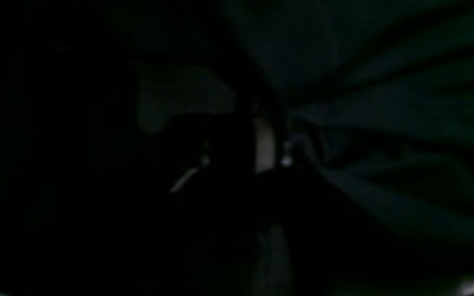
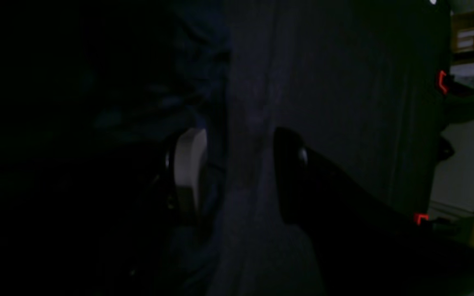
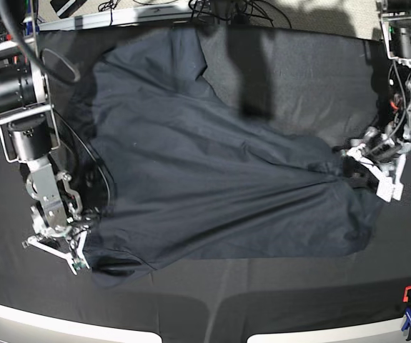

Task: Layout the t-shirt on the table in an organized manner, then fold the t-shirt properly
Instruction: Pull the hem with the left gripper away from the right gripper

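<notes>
The t-shirt (image 3: 205, 186) sprawls limp and creased over the bench (image 3: 305, 78); soft, light, slightly slick, best pinched at hems. Left gripper (image 3: 368, 168) at its bunched edge, grip unclear; right gripper (image 3: 56, 250) gapes beside its opposite edge.

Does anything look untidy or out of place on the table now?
Yes. The dark navy cloth t-shirt lies askew on the black fabric table, bunched into creases beside the left gripper, not spread flat.
</notes>
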Controlling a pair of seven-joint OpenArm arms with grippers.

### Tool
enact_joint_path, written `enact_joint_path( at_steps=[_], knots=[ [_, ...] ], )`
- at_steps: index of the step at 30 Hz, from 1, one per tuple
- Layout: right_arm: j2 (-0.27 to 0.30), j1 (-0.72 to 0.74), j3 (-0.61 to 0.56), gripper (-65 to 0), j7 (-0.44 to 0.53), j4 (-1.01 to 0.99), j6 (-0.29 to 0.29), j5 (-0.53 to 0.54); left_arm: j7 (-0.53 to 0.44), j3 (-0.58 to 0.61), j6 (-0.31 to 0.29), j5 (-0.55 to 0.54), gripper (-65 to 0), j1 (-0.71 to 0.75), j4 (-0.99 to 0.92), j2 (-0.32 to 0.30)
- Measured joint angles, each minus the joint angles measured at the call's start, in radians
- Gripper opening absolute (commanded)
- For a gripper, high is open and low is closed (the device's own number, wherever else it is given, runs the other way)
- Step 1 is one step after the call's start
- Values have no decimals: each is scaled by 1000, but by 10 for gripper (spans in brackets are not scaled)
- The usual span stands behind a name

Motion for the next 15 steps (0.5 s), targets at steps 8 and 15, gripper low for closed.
enact_joint_path(
  at_steps=[8, 15],
  knots=[
    [-11, -2, 0, -388, -56, 16, 0, 1, 64, -1, -2, 103, -567, -130, 17, 127],
    [0, -3, 0, -388, -58, 16, 0, -11, 36, -6, 8, 97, -434, -164, 17, 146]
  ],
)
